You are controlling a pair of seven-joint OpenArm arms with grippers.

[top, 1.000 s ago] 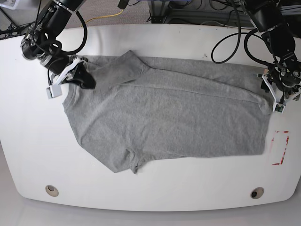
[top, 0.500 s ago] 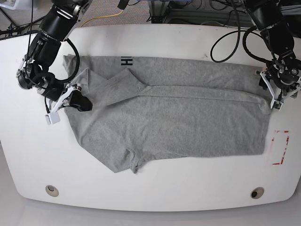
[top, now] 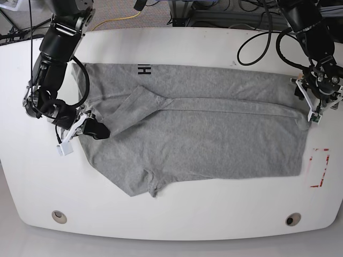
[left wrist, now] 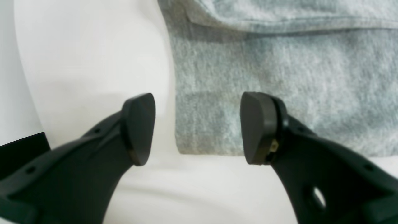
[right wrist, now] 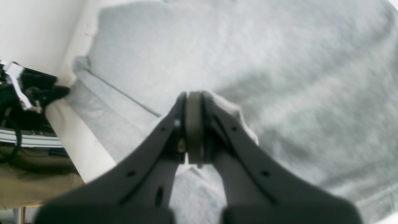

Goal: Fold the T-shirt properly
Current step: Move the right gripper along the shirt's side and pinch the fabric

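The heather-grey T-shirt (top: 203, 134) lies spread on the white table (top: 177, 214), with black lettering (top: 143, 69) near its far left edge. My right gripper (top: 94, 129) is at the shirt's left side. In the right wrist view the right gripper (right wrist: 192, 124) is shut on a pinch of the T-shirt (right wrist: 279, 62). My left gripper (top: 312, 107) hovers over the shirt's right edge. In the left wrist view the left gripper (left wrist: 197, 127) is open and empty, and a corner of the T-shirt (left wrist: 279, 62) lies below, between its fingers.
A red-marked rectangle (top: 320, 167) is on the table at the right, just off the shirt. Two round holes (top: 59, 216) (top: 292, 219) sit near the front edge. Cables (top: 257, 43) hang behind the far edge.
My right gripper has pulled the shirt's left edge toward the front-left, opening out the folded part and baring the black lettering. The left gripper has barely moved.
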